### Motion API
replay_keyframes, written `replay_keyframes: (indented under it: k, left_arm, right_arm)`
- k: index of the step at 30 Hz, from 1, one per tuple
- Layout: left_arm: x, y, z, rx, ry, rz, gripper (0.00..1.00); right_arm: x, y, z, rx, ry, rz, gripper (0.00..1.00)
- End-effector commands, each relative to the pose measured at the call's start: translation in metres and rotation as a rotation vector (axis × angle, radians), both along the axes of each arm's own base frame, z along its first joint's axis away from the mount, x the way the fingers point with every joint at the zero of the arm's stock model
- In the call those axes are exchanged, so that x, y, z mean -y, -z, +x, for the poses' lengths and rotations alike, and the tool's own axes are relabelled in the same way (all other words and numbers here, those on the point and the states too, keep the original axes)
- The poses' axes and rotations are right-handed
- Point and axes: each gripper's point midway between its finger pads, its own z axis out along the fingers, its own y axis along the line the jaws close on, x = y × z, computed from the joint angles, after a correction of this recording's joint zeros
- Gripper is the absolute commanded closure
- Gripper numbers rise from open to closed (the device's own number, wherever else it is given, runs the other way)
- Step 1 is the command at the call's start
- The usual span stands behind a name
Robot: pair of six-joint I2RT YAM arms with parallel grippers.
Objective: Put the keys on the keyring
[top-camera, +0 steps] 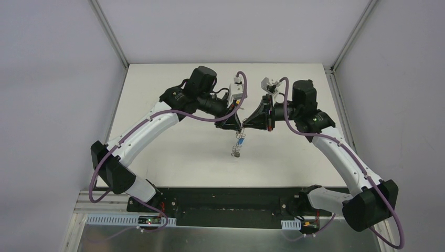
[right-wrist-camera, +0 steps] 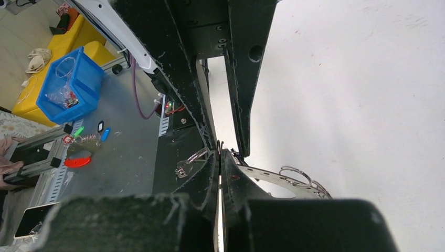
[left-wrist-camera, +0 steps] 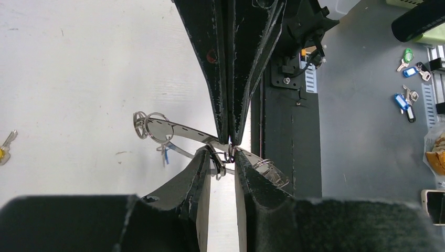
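Right end effector (left-wrist-camera: 231,137): closed flat on the band of the keyring (left-wrist-camera: 181,129), holding it in the air over the middle of the table (left-wrist-camera: 78,68).

Left end effector (left-wrist-camera: 223,157): tip to tip with the right, its jaws a slim gap apart and straddling the band at the same spot. Whether they pinch the ring or one of its wire loops (left-wrist-camera: 149,126) cannot be told.

Keyring stands on edge. In the overhead view its long axis runs from the pinch toward the arm bases. Loops bunch at its free end, and a blue key (left-wrist-camera: 165,155) hangs between them and the pinch.

Yellow key (left-wrist-camera: 4,149) lies on the table, well apart from the ring.

Pinch point sits well apart from the left, right and far table edges.
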Motion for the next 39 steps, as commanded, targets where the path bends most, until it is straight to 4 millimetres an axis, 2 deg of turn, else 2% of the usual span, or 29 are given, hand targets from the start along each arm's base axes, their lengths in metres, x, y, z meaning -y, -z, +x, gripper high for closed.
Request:
replay_keyframes:
  k: [1,5,9,11,15,21,27,39]
  left_arm:
    - [-0.001,-0.032,-0.001,0.034,-0.022,-0.046,1.00]
    - [-0.004,-0.029,-0.002,0.018,-0.036,-0.023,1.00]
    - [-0.005,-0.023,-0.004,0.020,-0.015,-0.006,0.99]
    - [-0.007,-0.021,-0.004,0.029,-0.012,0.009,0.86]
    - [-0.010,-0.025,0.000,0.076,-0.017,0.009,0.72]
    - [-0.008,-0.028,0.003,0.093,-0.013,0.002,0.63]
    - [-0.002,-0.029,0.005,0.076,-0.004,-0.015,0.63]
    - [0.008,-0.021,0.003,-0.001,0.019,-0.028,0.79]
  right_arm:
    - [0.002,-0.003,-0.007,0.030,-0.037,0.030,1.00]
    - [0.005,0.001,-0.008,0.029,-0.039,0.029,1.00]
    - [0.006,-0.004,-0.008,0.028,-0.046,0.038,1.00]
    - [0.006,-0.007,-0.009,0.027,-0.054,0.043,1.00]
    - [0.005,-0.008,-0.010,0.023,-0.061,0.045,1.00]
    - [0.005,-0.009,-0.010,0.023,-0.066,0.047,1.00]
    - [0.005,-0.010,-0.010,0.018,-0.067,0.048,1.00]
    - [0.005,-0.010,-0.009,0.014,-0.063,0.048,1.00]
